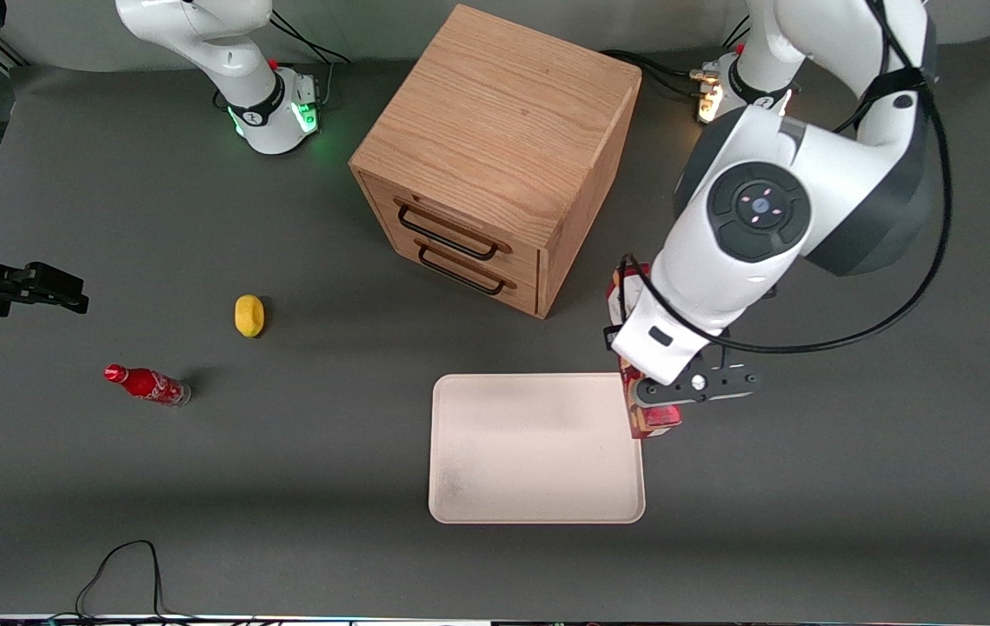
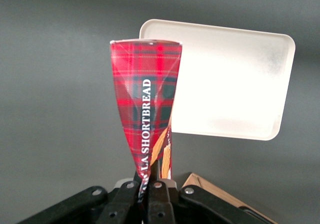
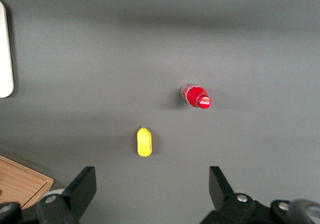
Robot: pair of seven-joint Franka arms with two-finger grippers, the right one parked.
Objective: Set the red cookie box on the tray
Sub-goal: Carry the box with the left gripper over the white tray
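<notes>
**A:** Red tartan card is what we have pinched in the end effector point(image 2: 150, 186); its two fingers point(image 2: 131, 196) are closed on the middle of the red cookie box point(image 2: 146, 103), and the ends of the box stick out on both sides of them, edge-on and well above the tabletop point(image 2: 55, 108).

**B:** And the tray point(image 2: 232, 81)?

**A:** Just beside the box, lower down. In the front view the end effector point(image 1: 667, 389) sits right at the tray's point(image 1: 538, 504) corner toward the working arm's end, so the box point(image 1: 647, 419) looks to be over the rim or the bare tabletop point(image 1: 807, 487), not over the flat middle.

**B:** So if we let go now?

**A:** We judge it would land on the rim or just off it. A long box dropped roughly level could still tip, and it could fall either way, onto the tray or off it.

**B:** Anything about the grip itself?

**A:** We hold only a small patch of card near the middle. The card looks creased inward there, so a quick sideways move may make the box swing or slip between the fingers.

**B:** And farther out?

**A:** The wooden drawer cabinet point(image 1: 499, 156) stands near the arm, farther from the front camera; a wide swing could clip it. The lemon point(image 1: 249, 315) and soda bottle point(image 1: 147, 384) lie well apart, toward the parked arm's end, and pose no risk.
</notes>
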